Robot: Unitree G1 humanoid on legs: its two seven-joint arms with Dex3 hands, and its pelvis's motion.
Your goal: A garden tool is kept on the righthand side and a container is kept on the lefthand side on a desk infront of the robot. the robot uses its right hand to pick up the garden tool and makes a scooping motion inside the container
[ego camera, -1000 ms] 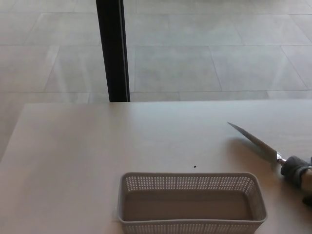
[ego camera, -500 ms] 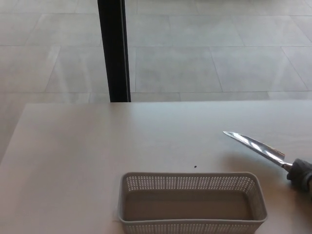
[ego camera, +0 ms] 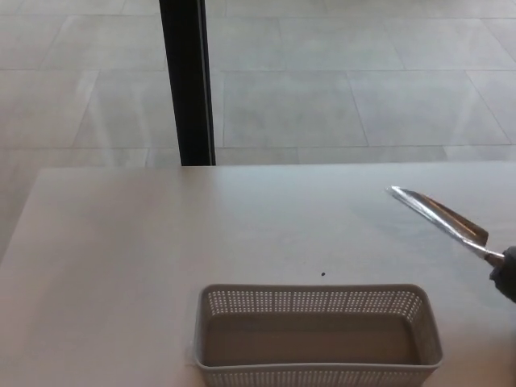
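A: Left to right, what's on the pale, matte desk top (ego camera: 121, 242)?

B: Low in the middle sits the grey perforated plastic basket (ego camera: 318, 334), empty, its long side facing the robot. A tiny dark speck (ego camera: 323, 274) lies just beyond its far rim. To the right, the shiny narrow metal trowel blade (ego camera: 439, 219) hangs tilted above the desk, tip pointing up-left, well apart from the basket.

A: And the hands?

B: Only a dark sliver of the tool's handle (ego camera: 508, 278) shows at the edge; the right hand I cannot make out. The left is out of sight.

A: So which step?

B: Carrying, I'd judge. Next: swing left and dip the tip inside the basket.

A: The room?

B: Large grey floor tiles (ego camera: 322, 81), one black vertical post (ego camera: 187, 81) behind the desk.
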